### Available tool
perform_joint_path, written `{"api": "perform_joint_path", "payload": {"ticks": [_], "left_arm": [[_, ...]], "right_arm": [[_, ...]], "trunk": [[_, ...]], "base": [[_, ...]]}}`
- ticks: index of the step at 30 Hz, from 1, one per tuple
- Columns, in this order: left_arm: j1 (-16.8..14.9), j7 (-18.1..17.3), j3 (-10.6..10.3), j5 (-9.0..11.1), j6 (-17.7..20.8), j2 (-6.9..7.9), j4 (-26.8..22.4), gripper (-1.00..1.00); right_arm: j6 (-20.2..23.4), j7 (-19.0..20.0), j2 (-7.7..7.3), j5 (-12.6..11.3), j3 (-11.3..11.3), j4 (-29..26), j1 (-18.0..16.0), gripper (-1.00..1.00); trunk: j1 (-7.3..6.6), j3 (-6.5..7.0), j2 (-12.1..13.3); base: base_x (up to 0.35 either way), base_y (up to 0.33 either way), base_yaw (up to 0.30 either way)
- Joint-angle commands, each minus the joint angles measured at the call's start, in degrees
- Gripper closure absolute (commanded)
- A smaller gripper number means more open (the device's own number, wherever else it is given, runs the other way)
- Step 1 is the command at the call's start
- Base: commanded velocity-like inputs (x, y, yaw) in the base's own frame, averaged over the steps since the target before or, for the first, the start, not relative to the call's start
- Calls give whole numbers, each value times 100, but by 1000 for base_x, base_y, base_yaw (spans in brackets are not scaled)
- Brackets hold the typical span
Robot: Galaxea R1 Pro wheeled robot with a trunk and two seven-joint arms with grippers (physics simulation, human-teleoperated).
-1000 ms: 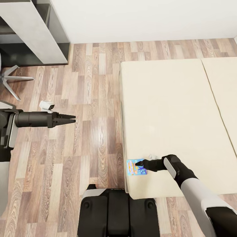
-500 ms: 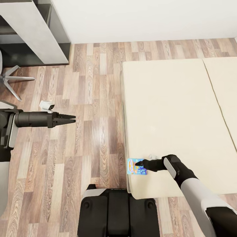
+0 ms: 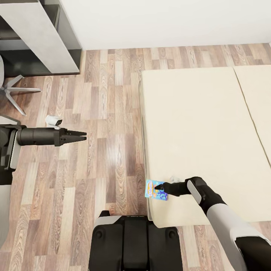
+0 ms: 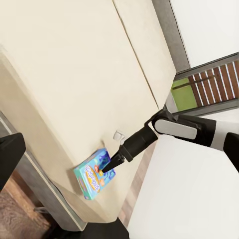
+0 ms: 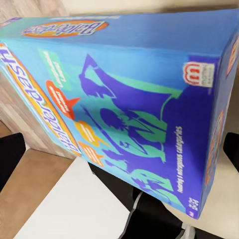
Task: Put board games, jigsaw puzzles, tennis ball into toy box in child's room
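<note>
Across the last second the bed (image 3: 203,124) and floor are seen shifted slightly rightward in the head view, so base or head motion is judged rather than object motion; the right gripper (image 3: 161,186) stays on the blue board game (image 3: 156,189) at the mattress's near corner, its jaws not gripping the box, so the grasp is judged not yet done and carrying to the toy box remains. The left gripper (image 3: 79,136) is held over the floor, fingers wide open, nothing held; "Balderdash" and a Mattel logo are read on the box (image 5: 124,109).
</note>
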Motion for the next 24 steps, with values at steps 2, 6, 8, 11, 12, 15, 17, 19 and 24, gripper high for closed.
{"api": "perform_joint_path", "payload": {"ticks": [2,6,8,11,12,15,17,19,24], "left_arm": [[-2,-17,-2,2,61,2,-1,-100],[-2,-17,-2,2,61,2,-1,-100],[-2,-17,-2,2,61,2,-1,-100],[-2,-17,-2,2,61,2,-1,-100],[-2,-17,-2,2,61,2,-1,-100],[-2,-17,-2,2,61,2,-1,-100],[-2,-17,-2,2,61,2,-1,-100],[-2,-17,-2,0,61,2,-1,-100],[-2,-17,-2,1,61,2,-1,-100]], "right_arm": [[15,12,-6,-10,28,-5,-2,-100],[15,11,-6,-10,28,-5,-2,-100],[15,13,-5,-10,28,-5,-2,-100],[15,11,-5,-9,28,-5,-2,-100],[15,12,-5,-9,28,-5,-2,-100],[15,11,-5,-9,28,-5,-2,-100],[15,11,-5,-9,28,-5,-2,-100],[15,10,-5,-9,28,-5,-2,-100],[15,8,-8,-9,28,-5,-2,-100]], "trunk": [[3,-6,-9],[3,-6,-9],[3,-6,-9],[3,-6,-9],[3,-6,-9],[3,-6,-9],[3,-6,-9],[3,-6,-9],[3,-6,-9]], "base": [[0,9,0],[0,4,0],[0,2,0],[0,1,0],[0,0,0],[0,0,0],[0,4,0],[0,34,0],[0,72,0]]}}
